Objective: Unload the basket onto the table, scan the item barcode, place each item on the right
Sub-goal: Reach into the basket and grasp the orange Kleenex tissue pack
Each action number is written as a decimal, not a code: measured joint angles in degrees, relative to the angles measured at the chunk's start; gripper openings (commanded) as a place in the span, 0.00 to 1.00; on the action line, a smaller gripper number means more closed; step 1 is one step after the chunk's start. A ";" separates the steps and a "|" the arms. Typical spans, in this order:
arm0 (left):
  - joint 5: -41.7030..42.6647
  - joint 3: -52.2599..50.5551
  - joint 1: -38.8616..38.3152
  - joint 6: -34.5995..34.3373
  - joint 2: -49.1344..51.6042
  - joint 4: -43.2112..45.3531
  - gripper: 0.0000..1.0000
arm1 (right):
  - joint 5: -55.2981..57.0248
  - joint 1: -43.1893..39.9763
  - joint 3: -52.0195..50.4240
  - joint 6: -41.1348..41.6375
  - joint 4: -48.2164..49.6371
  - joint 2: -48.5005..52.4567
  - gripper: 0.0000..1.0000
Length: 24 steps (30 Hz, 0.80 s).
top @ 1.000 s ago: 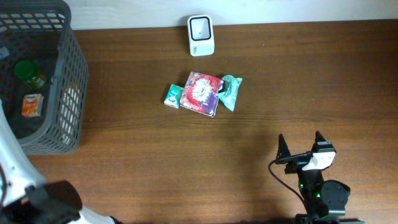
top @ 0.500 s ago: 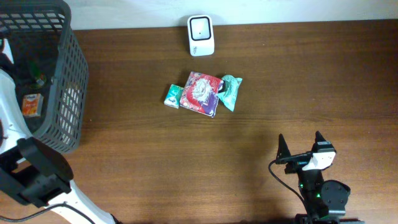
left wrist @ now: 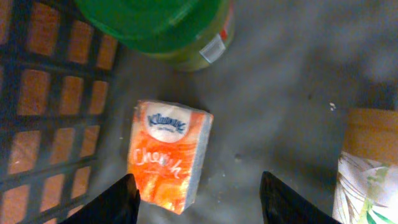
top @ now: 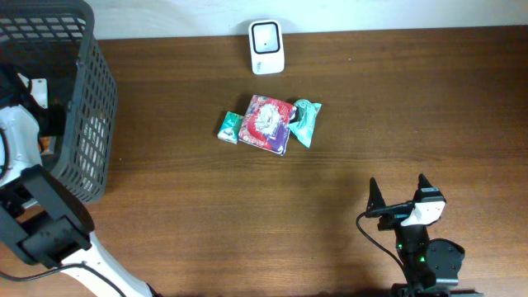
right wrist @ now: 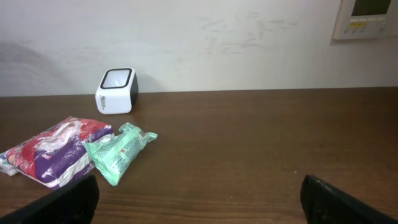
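Note:
My left gripper (left wrist: 200,200) hangs inside the grey basket (top: 89,124), just above an orange Kleenex tissue pack (left wrist: 169,155) lying flat on the basket floor. Its jaws are open, and the pack's near end sits just inside the left fingertip (left wrist: 122,198), not pinched. From overhead the left arm covers most of the basket's contents, and only a sliver of the orange pack (top: 43,145) shows. The white barcode scanner (top: 266,46) stands at the table's far edge. My right gripper (top: 398,183) rests open at the front right, holding nothing.
A green-lidded jar (left wrist: 168,25) and a brown and white carton (left wrist: 368,163) flank the pack in the basket. Mid-table lie a small green pack (top: 229,127), a red and purple pack (top: 269,124) and a mint pouch (top: 305,121).
The left arm has reached down into the basket, now covering the green jar in the overhead view, and its jaws have narrowed. The right arm has not moved.

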 measured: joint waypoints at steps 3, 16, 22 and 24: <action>0.26 -0.83 0.52 0.79 1.75 0.13 0.57 | 0.00 0.00 0.00 0.00 0.00 0.00 0.99; 3.06 -1.49 3.15 1.62 4.61 1.03 0.00 | 0.00 0.00 0.00 0.00 0.00 0.00 0.99; 3.37 -1.57 3.15 -5.84 2.43 -0.94 0.00 | 0.00 0.00 0.00 0.00 0.00 0.00 0.99; 3.63 -1.64 3.15 -9.86 -1.97 -1.20 0.00 | 0.00 0.00 0.00 0.00 0.00 0.00 0.99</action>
